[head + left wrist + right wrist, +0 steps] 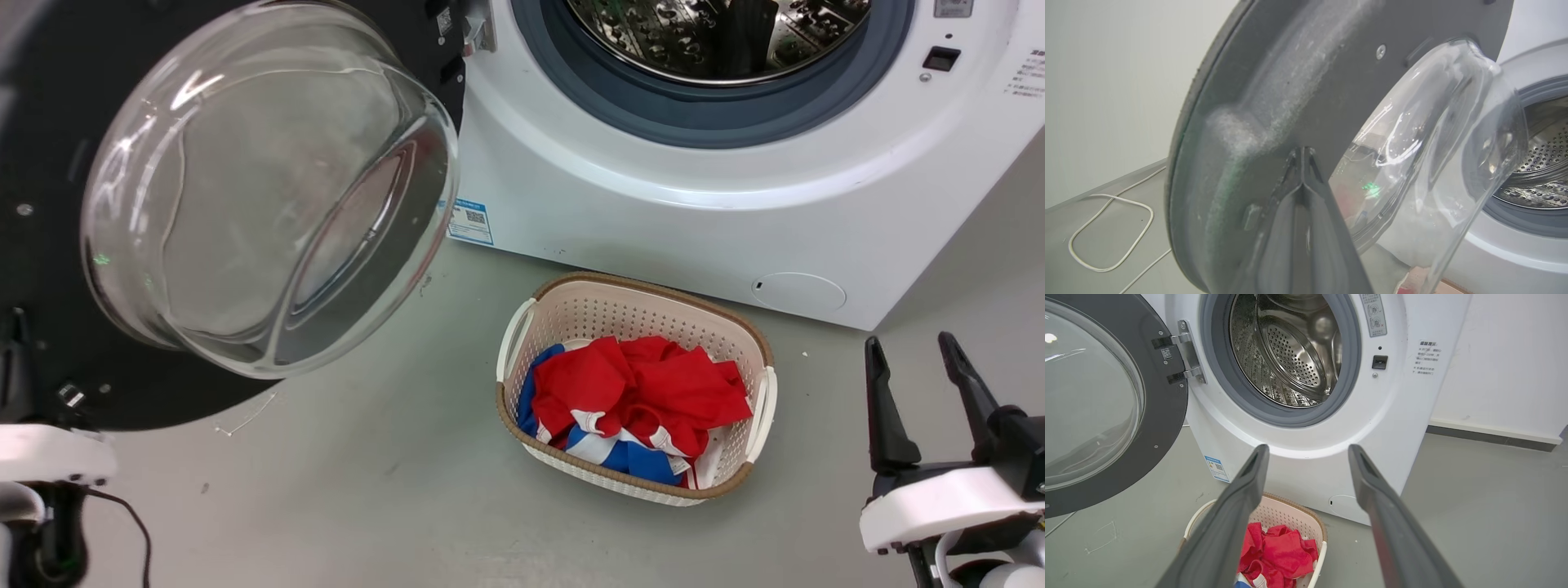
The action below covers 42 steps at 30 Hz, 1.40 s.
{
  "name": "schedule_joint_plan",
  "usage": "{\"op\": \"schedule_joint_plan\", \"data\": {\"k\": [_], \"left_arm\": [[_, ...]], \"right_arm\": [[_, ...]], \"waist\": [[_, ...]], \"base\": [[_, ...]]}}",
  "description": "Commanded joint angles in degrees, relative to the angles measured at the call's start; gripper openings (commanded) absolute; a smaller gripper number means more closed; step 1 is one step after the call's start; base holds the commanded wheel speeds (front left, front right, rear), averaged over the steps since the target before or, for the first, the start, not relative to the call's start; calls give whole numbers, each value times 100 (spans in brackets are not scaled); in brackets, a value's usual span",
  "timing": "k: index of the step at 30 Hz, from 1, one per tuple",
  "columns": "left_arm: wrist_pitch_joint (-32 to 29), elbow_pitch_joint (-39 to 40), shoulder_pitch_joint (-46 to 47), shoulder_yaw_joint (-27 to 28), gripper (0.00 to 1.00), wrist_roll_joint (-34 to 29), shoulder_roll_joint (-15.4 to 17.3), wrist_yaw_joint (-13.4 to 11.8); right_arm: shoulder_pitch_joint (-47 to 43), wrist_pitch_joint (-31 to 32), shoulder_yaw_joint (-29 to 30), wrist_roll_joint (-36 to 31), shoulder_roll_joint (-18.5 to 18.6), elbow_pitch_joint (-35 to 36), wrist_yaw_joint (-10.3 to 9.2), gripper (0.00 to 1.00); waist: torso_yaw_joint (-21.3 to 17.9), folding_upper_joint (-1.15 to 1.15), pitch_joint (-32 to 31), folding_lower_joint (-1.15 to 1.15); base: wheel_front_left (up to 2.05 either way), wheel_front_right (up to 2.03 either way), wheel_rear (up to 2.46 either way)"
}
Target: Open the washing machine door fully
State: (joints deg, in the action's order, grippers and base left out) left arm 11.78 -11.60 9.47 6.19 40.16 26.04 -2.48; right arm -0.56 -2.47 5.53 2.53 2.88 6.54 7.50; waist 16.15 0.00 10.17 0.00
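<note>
Washing machine door: found swung well clear of the opening. It hangs from its metal hinge at the left side of the white washing machine, with its inner black face and bulging glass bowl window turned toward the robot. The steel drum and the grey rubber ring around it are fully exposed.

Left gripper: fingers clenched tip to tip with nothing between them, pointing at the inner black face just beside the glass bowl. Whether the tips actually touch the door cannot be told, since the wrist view is blurred at that point. In the head view this gripper sits at the door's lower edge, at the lower left.

Right gripper: fingers spread apart and holding nothing, well apart from the door, at the lower right above the floor.

Other items: a cream perforated laundry basket with a brown rim stands on the floor just in front of the machine, holding red clothing (with blue and white fabric showing beneath). A white cable lies looped on the floor beyond the door.
</note>
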Motion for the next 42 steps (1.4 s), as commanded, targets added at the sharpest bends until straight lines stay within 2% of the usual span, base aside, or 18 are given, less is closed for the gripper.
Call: {"op": "schedule_joint_plan", "data": {"k": [1,9,15,24,31,36,42], "left_arm": [[84,-232,174,125,0,35,98,38],[216,-1145,633,149,0,-24,311,321],[304,-1214,502,67,0,-291,242,255],[341,-287,-338,-176,0,-895,-199,-134],[331,546,-1038,-747,0,-1264,-696,-306],[162,844,-1258,-1237,0,-1423,-975,-317],[70,812,-1077,-1685,0,-1590,-1138,-214]], "right_arm": [[92,7,21,-36,-3,-12,-1,100],[162,32,40,-59,-4,-58,-1,100],[74,-4,24,0,-4,-143,-1,100],[-161,-78,-35,118,-4,-297,-1,100],[-326,-52,-148,162,-4,-376,-1,100],[-385,-17,-272,204,-4,-403,-1,100],[-378,-16,-364,213,-4,-415,-1,100]], "waist": [[-29,0,38,0],[-78,0,53,0],[-130,0,-113,0],[-227,0,-551,0],[-358,0,-825,0],[-561,0,-987,0],[-925,0,-1049,0]], "base": [[0,0,0],[0,0,0],[0,0,0],[0,0,0],[0,0,0],[0,0,0],[0,0,0]]}}
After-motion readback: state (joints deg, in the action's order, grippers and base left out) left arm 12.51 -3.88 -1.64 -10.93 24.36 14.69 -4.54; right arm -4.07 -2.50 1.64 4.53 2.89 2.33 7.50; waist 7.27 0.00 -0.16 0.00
